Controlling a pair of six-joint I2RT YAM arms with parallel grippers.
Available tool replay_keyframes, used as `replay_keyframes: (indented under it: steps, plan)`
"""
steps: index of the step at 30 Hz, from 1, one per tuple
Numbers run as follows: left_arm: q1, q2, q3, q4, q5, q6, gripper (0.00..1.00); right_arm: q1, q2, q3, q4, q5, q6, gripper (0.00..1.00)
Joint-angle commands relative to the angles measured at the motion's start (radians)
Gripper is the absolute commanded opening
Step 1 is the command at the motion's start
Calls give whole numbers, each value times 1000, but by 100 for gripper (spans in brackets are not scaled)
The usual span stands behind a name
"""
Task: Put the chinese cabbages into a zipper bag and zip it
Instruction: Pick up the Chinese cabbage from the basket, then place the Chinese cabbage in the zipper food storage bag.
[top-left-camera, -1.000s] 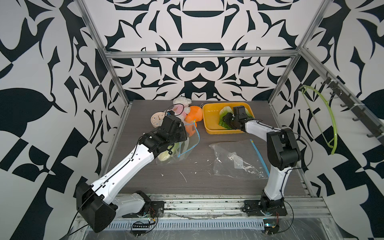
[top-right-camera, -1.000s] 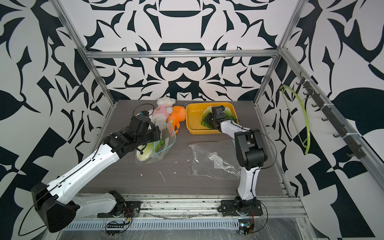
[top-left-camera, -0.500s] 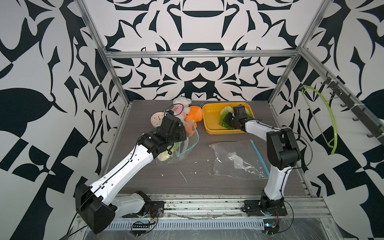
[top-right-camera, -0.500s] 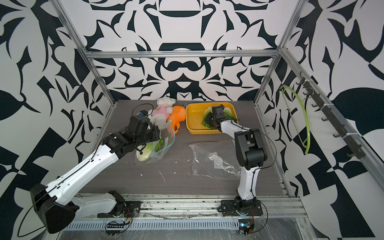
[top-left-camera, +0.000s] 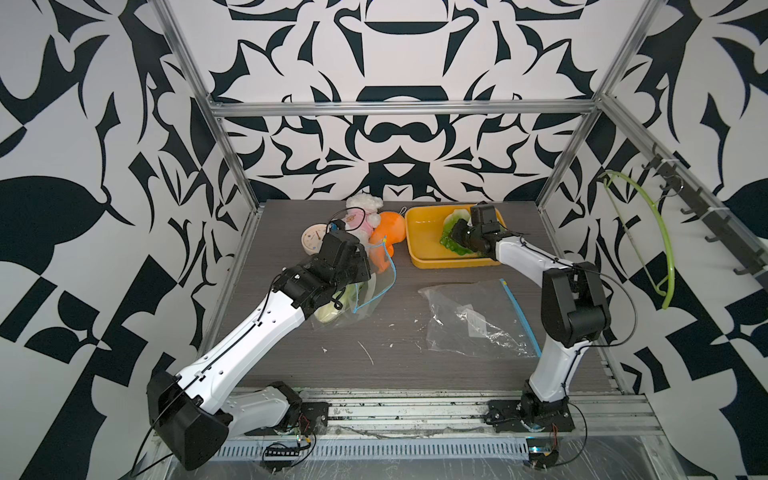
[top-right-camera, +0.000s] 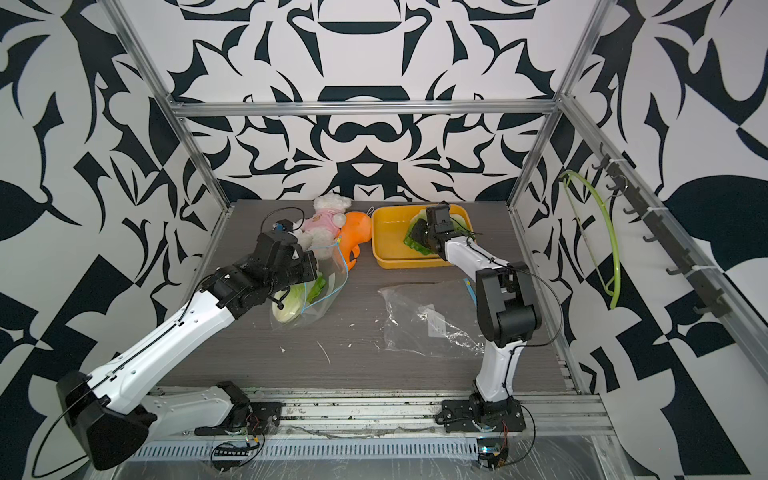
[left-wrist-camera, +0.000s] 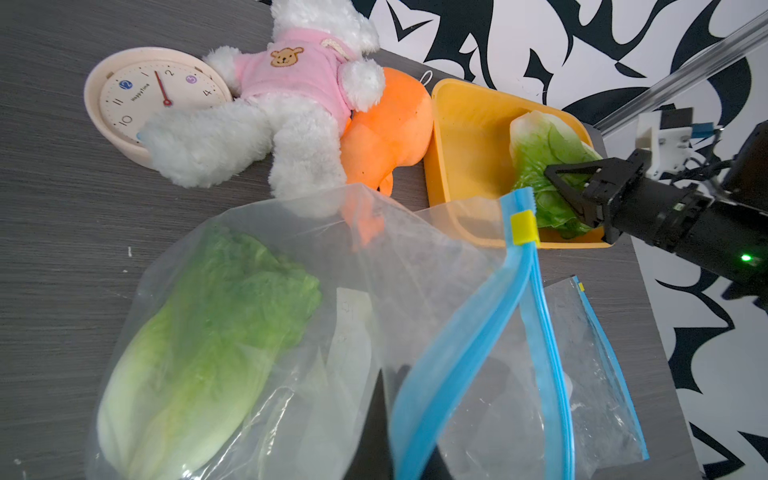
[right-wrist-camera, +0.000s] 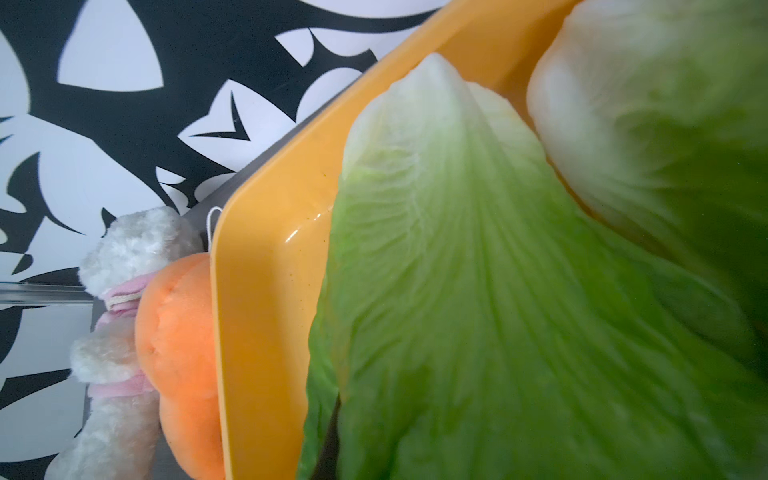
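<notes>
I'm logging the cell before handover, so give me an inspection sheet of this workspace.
Surface: grey table, white scraps scattered.
Job's things: bagged cabbage inside the lifted zipper bag; held cabbage and loose cabbage in the yellow tray; spare zipper bag lying flat.
Clutter: clock, teddy bear, orange plush toy.
Grippers: left gripper jaws shut on the lifted zipper bag; right gripper jaws shut on the held cabbage.
Cables: black loop at left wrist.
Surroundings: green hanger on wall hooks; patterned walls.

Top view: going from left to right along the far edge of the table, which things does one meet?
clock → white plush bear → orange plush toy → yellow tray
</notes>
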Motion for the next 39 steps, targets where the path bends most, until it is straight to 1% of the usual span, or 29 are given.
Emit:
replay_keyframes:
  steps: [1, 8, 14, 19, 21, 27, 32, 39]
  plan:
    - [-2, -25, 3, -33, -42, 29, 0, -4, -79, 52, -3, 5, -50, 0]
    - [-1, -44, 24, -78, -74, 56, 0, -4, -130, 118, -144, -42, -136, 0]
    - [-1, -46, 53, -133, -47, 83, 0, -4, -196, 166, -284, -95, -218, 0]
    - [-1, -43, 57, -144, -19, 92, 0, -4, -241, 203, -382, -152, -268, 0]
    - [-2, -37, 58, -144, -5, 92, 0, -4, -257, 220, -417, -195, -278, 0]
    - [-1, -6, 74, -152, 40, 93, 0, -1, -335, 232, -526, -253, -318, 0]
    - [-1, 30, 87, -156, 76, 90, 0, 37, -432, 219, -631, -276, -349, 0]
    - [-1, 74, 106, -155, 133, 71, 0, 136, -560, 211, -791, -285, -378, 0]
